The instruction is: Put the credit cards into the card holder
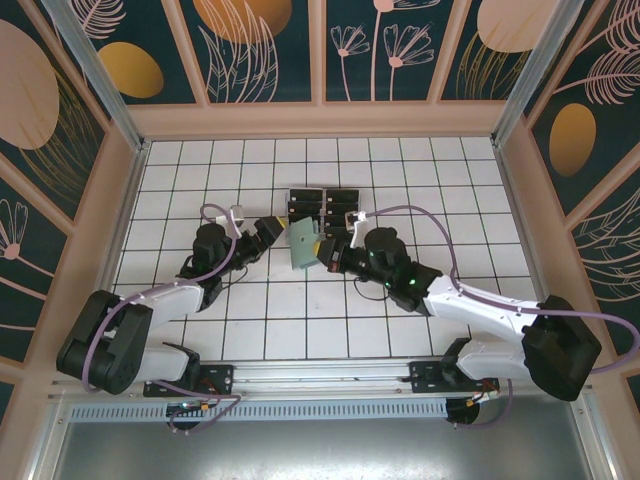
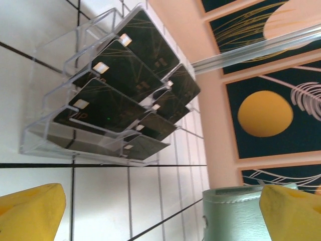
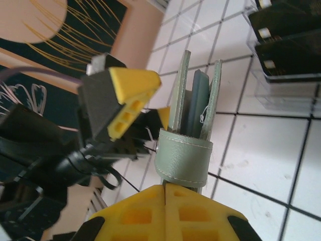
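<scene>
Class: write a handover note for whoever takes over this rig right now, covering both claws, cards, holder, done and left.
Left claw open, empty, beside the card holder.
Right claw shut on the card holder's strapped end.
Credit cards sit in the clear rack slots.
Done: card holder gripped, flaps apart.
Left: move each card from rack into it.

**Lighting:** bright, even, from overhead; the white tabletop (image 1: 300, 330) is uniformly lit.
**Shadows:** soft and short, beneath both arms.
**Glare:** pale highlights on the walls of the clear rack (image 2: 40, 130); a faint sheen across the credit cards (image 2: 108, 108).
**Focus:** in the left wrist view, the yellow jaws of the left gripper (image 2: 160, 211) are blurred. In the right wrist view, the card holder (image 3: 183, 153) is sharp and the rack behind it softer.
**Tint:** both wrist views are slightly cool.
</scene>
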